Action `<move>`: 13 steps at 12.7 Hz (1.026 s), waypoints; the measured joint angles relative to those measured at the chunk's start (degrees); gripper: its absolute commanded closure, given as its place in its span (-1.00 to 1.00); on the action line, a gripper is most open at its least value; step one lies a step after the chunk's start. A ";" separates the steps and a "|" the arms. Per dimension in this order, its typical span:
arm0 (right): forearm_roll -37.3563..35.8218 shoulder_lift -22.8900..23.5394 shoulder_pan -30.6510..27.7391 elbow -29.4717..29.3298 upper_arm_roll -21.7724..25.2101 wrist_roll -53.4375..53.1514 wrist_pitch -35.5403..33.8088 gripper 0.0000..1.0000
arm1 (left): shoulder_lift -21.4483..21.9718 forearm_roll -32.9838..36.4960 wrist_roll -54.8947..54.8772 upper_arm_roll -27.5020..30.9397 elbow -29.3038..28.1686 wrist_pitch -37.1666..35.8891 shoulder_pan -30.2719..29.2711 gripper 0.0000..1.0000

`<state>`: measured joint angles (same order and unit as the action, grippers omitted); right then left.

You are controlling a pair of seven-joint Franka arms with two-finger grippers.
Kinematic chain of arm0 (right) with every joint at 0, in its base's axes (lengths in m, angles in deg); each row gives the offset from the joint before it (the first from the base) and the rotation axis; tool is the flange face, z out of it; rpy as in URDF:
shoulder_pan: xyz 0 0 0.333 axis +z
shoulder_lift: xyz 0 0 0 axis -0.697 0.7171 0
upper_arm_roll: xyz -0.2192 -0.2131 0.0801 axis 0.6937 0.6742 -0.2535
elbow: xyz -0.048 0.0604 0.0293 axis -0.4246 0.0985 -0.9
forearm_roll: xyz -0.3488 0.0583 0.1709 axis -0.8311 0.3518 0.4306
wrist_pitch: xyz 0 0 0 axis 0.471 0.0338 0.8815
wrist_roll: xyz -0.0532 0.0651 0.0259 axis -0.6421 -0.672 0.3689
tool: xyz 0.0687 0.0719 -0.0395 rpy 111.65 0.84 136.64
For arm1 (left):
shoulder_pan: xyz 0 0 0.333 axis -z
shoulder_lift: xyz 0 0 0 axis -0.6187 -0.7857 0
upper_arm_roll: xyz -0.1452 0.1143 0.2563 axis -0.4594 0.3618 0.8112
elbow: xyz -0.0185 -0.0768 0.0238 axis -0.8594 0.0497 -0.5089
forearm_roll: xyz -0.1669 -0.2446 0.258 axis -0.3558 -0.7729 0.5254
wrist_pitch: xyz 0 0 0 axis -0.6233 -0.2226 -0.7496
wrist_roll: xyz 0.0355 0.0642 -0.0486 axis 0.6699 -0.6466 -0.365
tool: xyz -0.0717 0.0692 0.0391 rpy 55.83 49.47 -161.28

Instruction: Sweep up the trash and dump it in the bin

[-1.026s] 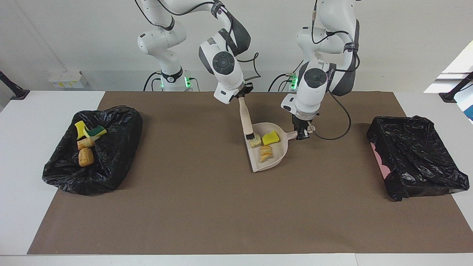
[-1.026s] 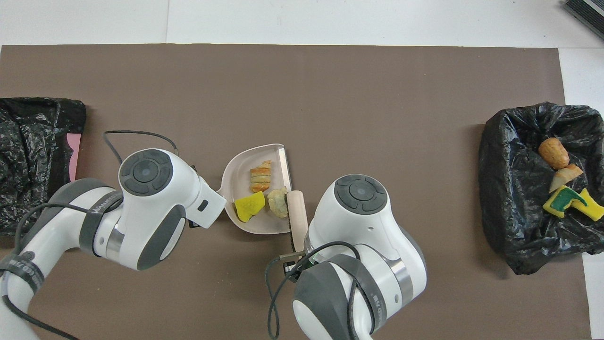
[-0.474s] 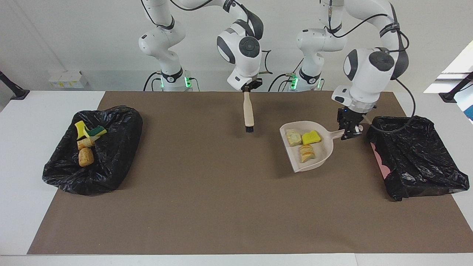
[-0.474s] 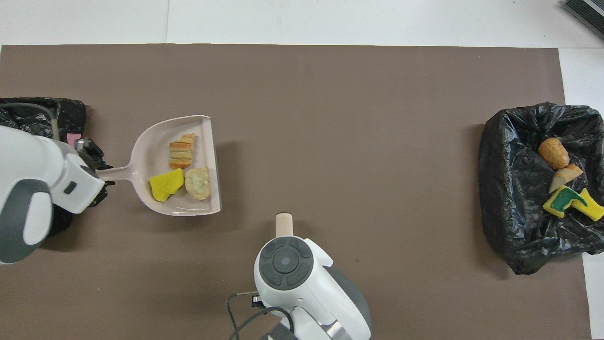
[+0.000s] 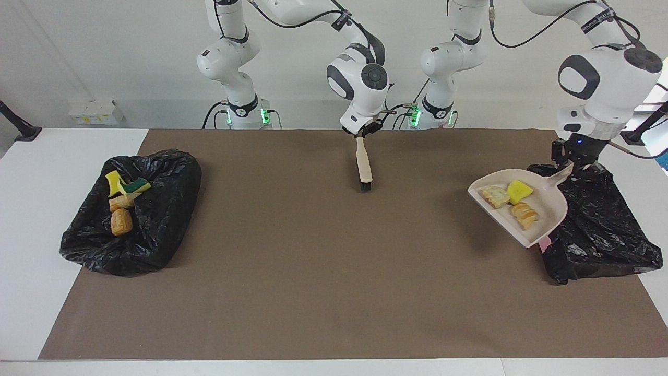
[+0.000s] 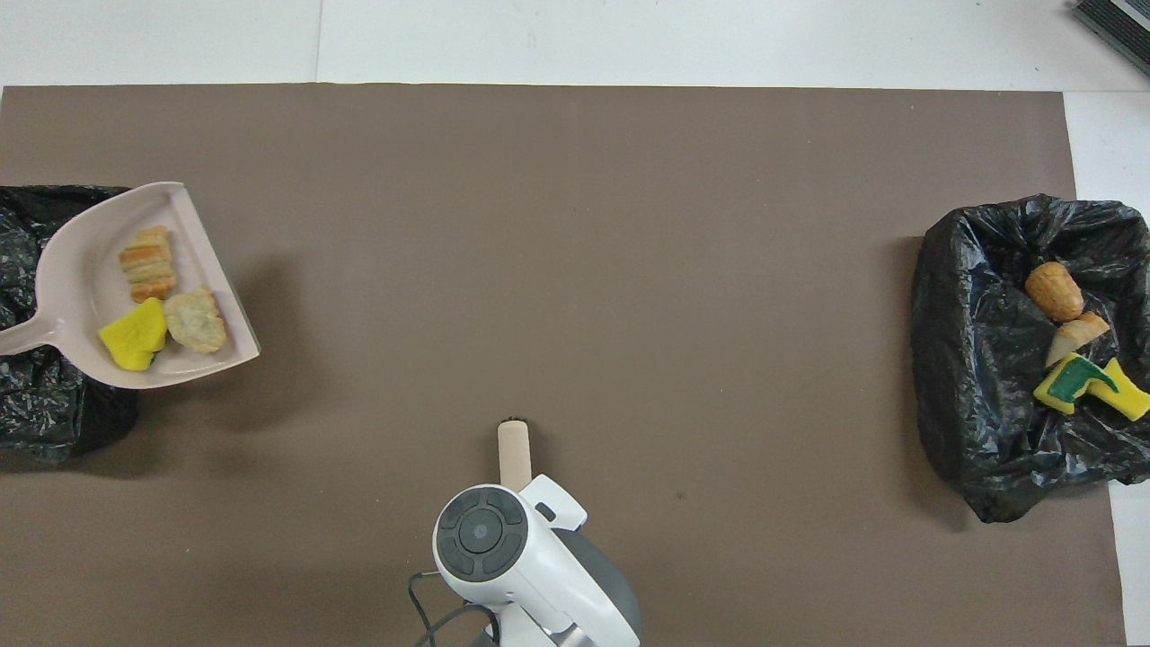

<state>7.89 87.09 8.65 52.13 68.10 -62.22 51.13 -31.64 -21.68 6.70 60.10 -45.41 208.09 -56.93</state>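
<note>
Since the earlier frame the dustpan (image 5: 543, 209) has been carried from mid-mat to the bin (image 5: 600, 230) at the left arm's end. In the facing view, its handle is clamped by the left gripper (image 5: 568, 163), and three trash pieces (image 5: 514, 201) lie below the jaws; the brush (image 5: 363, 167) hangs from the closed right gripper (image 5: 361, 132). In the overhead view, the dustpan (image 6: 72, 270) overlaps that bin (image 6: 45, 413), and four scraps (image 6: 1074, 346) lie in the second bin (image 6: 988, 359).

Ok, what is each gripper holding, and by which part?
The left gripper holds the dustpan by its handle's end. The right gripper holds the brush by its handle's top.
</note>
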 measured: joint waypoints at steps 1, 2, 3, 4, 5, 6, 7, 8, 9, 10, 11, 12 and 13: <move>-0.03 0.42 0.02 -0.03 0.02 -0.01 0.60 -0.99 | -0.59 0.03 -0.05 0.05 1.62 0.21 -2.46 1.00; -0.44 0.57 0.01 -0.23 0.11 -0.02 0.76 -1.00 | -1.59 0.28 -0.11 0.07 3.74 0.43 -4.44 1.00; -1.62 0.59 -0.06 -0.68 0.25 -0.09 0.77 -1.00 | -3.05 1.91 -0.18 0.09 6.32 0.80 -6.04 1.00; -2.49 0.59 -0.38 -1.52 0.46 -0.24 0.75 -1.00 | -4.67 5.40 -0.24 0.11 8.83 1.67 -7.07 1.00; -3.54 0.58 -1.10 -2.55 0.69 -0.27 0.31 -1.00 | -5.99 9.50 -0.22 0.11 10.58 3.31 -7.54 1.00; -5.53 0.56 -2.46 -4.14 0.87 -0.27 -1.33 -1.00 | -7.18 13.61 -0.03 0.10 11.86 5.05 -8.04 1.00; -7.29 0.50 -4.41 -5.99 0.93 -0.26 -3.48 -1.00 | -8.00 16.58 0.16 0.14 12.59 6.15 -8.67 1.00; -8.35 0.29 -6.88 -7.99 0.97 0.58 -5.92 -1.00 | -8.51 18.57 0.20 0.25 12.96 6.61 -9.37 1.00; -8.59 -0.18 -9.47 -9.67 1.03 2.69 -8.03 -1.00 | -8.69 20.97 0.18 0.63 13.04 6.70 -9.88 1.00; -8.62 -0.85 -12.21 -11.02 1.12 5.88 -9.90 -1.00 | -8.69 25.05 0.28 0.96 13.05 6.73 -10.35 1.00; -8.63 -1.57 -14.64 -11.94 1.20 8.83 -11.10 -1.00 | -8.68 28.16 0.66 1.21 13.06 6.72 -10.50 1.00; -8.65 -2.33 -16.90 -12.46 1.27 11.36 -11.76 -1.00 | -8.68 29.88 0.89 1.29 13.06 6.56 -10.58 1.00; -8.69 -3.15 -18.96 -12.71 1.33 13.52 -12.10 -1.00 | -8.68 31.24 0.91 1.30 13.06 6.36 -10.61 1.00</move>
<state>-0.80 83.95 -10.31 39.42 69.43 -48.71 39.03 -40.33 9.56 7.61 61.40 -32.35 214.46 -67.54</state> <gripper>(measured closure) 0.000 0.687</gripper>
